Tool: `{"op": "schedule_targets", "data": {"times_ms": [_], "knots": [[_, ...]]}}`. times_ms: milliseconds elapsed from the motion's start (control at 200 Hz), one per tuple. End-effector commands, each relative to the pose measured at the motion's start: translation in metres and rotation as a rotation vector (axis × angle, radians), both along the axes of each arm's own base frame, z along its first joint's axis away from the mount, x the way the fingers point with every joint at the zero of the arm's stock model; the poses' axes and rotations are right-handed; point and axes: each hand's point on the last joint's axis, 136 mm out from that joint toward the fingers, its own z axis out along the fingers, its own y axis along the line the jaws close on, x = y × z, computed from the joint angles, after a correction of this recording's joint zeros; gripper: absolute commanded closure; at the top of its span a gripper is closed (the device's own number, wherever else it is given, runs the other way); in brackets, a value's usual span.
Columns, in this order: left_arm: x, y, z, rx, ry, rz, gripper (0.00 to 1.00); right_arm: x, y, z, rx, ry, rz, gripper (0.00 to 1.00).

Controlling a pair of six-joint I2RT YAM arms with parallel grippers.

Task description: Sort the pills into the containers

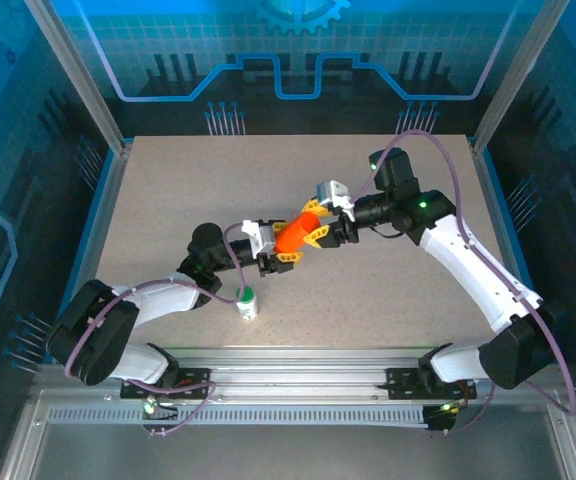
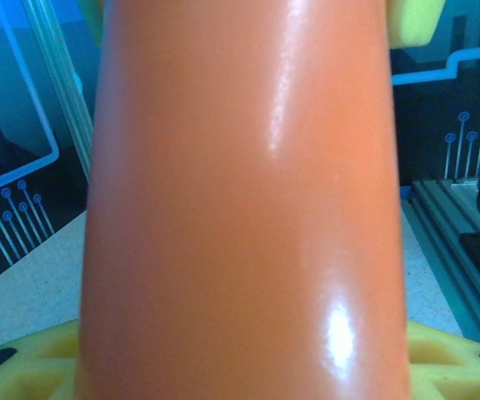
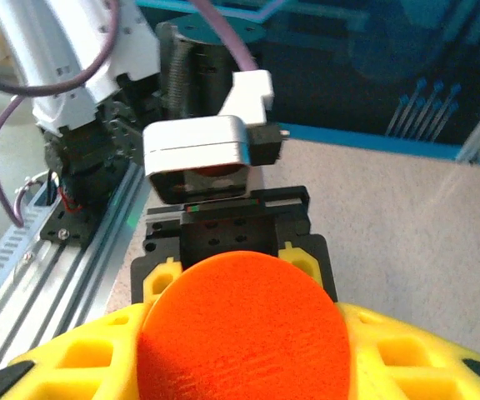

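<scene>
The all-orange bottle [image 1: 293, 236] hangs tilted above the middle of the table, held from both ends. My left gripper [image 1: 280, 256] is shut on its lower left end, and the bottle's glossy side [image 2: 240, 208] rises between the yellow fingers [image 2: 23, 367]. My right gripper [image 1: 316, 230] is shut on the upper right end. In the right wrist view the bottle's flat round end [image 3: 244, 333] sits between the yellow fingers [image 3: 57, 367], with the left gripper's black body [image 3: 236, 237] facing it. The white bottle with a green cap [image 1: 248, 303] stands upright near the front edge. The pink-tinted vial and the pills are out of view.
The speckled beige table [image 1: 168, 210] is bounded by a metal rail [image 1: 298, 360] along the front and blue-lit walls behind and at the sides. Purple cables loop from both arms. The white bottle stands just beside my left forearm [image 1: 168, 295].
</scene>
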Motion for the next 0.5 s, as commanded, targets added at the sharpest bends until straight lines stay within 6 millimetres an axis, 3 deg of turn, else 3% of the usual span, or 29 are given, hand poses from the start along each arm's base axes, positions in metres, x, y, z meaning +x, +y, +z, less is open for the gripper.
{"op": "schedule_targets", "data": {"times_ms": [0, 140, 285, 380, 495], "knots": [[0.016, 0.008, 0.044, -0.054, -0.149, 0.119, 1.00, 0.009, 0.006, -0.027, -0.083, 0.195, -0.153, 0.68], [0.030, 0.016, 0.044, -0.032, -0.212, 0.253, 1.00, 0.041, 0.011, -0.062, -0.096, 0.474, -0.477, 0.72], [0.042, 0.016, 0.035, 0.016, -0.264, 0.358, 1.00, 0.058, 0.014, -0.091, -0.056, 0.675, -0.760, 0.71], [0.045, 0.008, 0.023, 0.069, -0.294, 0.377, 1.00, 0.067, 0.021, -0.086, 0.015, 0.731, -0.863, 0.69], [0.046, 0.006, 0.013, 0.067, -0.303, 0.392, 1.00, 0.081, 0.017, -0.064, 0.152, 0.762, -0.960, 0.63]]}}
